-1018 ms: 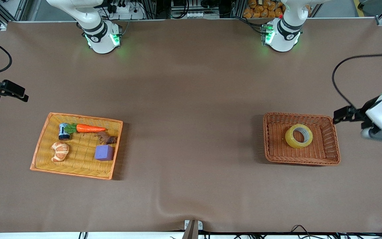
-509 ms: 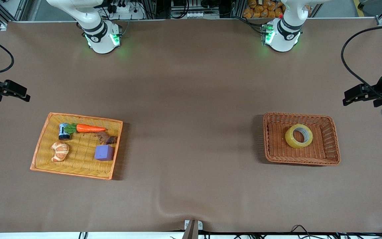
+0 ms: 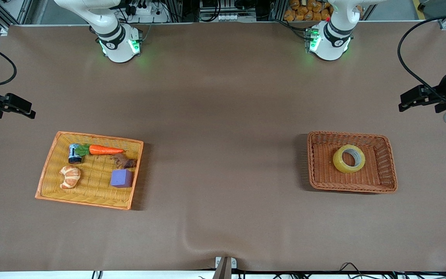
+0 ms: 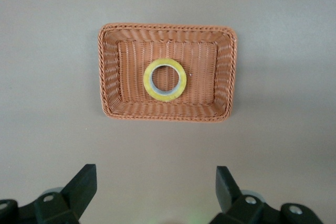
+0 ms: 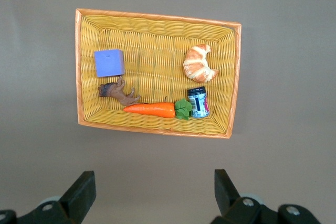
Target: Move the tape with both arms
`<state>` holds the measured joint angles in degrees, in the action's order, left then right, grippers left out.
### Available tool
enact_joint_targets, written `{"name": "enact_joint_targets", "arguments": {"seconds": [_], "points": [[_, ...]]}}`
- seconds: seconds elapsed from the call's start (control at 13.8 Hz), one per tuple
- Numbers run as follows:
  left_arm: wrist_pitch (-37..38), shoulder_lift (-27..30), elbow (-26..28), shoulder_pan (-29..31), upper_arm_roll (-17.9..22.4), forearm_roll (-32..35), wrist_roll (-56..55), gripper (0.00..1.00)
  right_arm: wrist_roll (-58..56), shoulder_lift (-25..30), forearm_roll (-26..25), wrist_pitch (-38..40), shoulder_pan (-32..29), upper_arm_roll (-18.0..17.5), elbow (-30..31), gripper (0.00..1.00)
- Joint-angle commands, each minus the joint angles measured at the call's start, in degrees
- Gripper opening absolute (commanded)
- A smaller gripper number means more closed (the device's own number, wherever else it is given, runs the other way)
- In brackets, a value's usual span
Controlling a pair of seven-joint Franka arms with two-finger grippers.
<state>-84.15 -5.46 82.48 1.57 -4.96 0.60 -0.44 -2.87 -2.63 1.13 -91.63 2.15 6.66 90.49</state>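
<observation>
The tape (image 3: 337, 162), a yellowish ring with a grey core, lies flat in the brown wicker basket (image 3: 347, 135) toward the left arm's end of the table. The left wrist view shows the tape (image 4: 147, 81) in the basket (image 4: 165, 26). My left gripper (image 4: 155, 186) is open and empty, high over bare table beside that basket; in the front view its hand is plainly in view near the right edge. My right gripper (image 5: 154, 186) is open and empty, waiting high over bare table beside the yellow basket (image 5: 157, 17).
The yellow basket (image 3: 91, 136) toward the right arm's end holds a croissant toy (image 3: 70, 177), a carrot (image 3: 105, 150), a small can (image 3: 74, 154), a brown toy animal (image 3: 125, 161) and a purple cube (image 3: 121, 178). Brown cloth covers the table between the baskets.
The left arm has swung away from the front camera, from level with the brown basket to a spot farther from it. The tape and the right arm have not moved.
</observation>
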Motion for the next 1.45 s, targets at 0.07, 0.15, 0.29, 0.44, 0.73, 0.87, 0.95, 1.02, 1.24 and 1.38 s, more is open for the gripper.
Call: {"name": "enact_joint_targets", "arguments": {"seconds": [0.07, 0.15, 0.29, 0.44, 0.73, 0.87, 0.95, 1.02, 1.24, 1.38], "points": [[-0.13, 6.52, 5.76, -5.97, 5.48, -0.42, -1.24, 1.0, -0.47, 0.52, 0.81, 0.22, -0.13, 0.02, 0.39, 1.0], [-0.39, 6.69, 6.46, -5.71, 5.84, -0.33, -0.71, 1.0, -0.47, 0.52, 0.81, 0.22, -0.13, 0.02, 0.39, 1.0], [-0.57, 7.04, 7.35, -5.35, 6.1, 0.02, -0.44, 1.0, -0.47, 0.52, 0.81, 0.22, -0.13, 0.02, 0.39, 1.0], [-0.57, 6.87, 6.91, -5.44, 6.28, 0.11, -1.23, 1.0, -0.56, 0.52, 0.81, 0.22, -0.13, 0.02, 0.48, 1.0], [-0.57, 6.69, 6.56, -5.53, 6.1, 0.11, -2.11, 1.0, -0.56, 0.35, 0.89, 0.14, -0.48, 0.02, 0.57, 1.0], [-0.49, 6.61, 6.56, -5.44, 6.02, 0.02, -3.08, 1.0, -0.56, 0.26, 0.89, 0.05, -0.4, 0.02, 0.48, 1.0], [-0.48, 6.52, 6.56, -5.44, 5.93, 0.11, -3.08, 1.0, -0.56, 0.26, 0.89, 0.05, -0.4, 0.02, 0.39, 1.0], [-0.4, 6.52, 6.56, -5.44, 5.93, 0.19, -3.08, 1.0, -0.56, 0.35, 0.89, 0.13, -0.4, 0.02, 0.48, 1.0], [-0.13, 6.61, 6.56, -5.53, 5.66, 0.2, -3.17, 1.0, -0.56, 0.35, 0.89, 0.05, -0.4, 0.02, 0.57, 1.0], [-0.05, 6.69, 6.56, -5.62, 5.66, 0.2, -3.08, 1.0, -0.56, 0.26, 0.89, 0.14, -0.39, 0.02, 0.57, 1.0]]}}
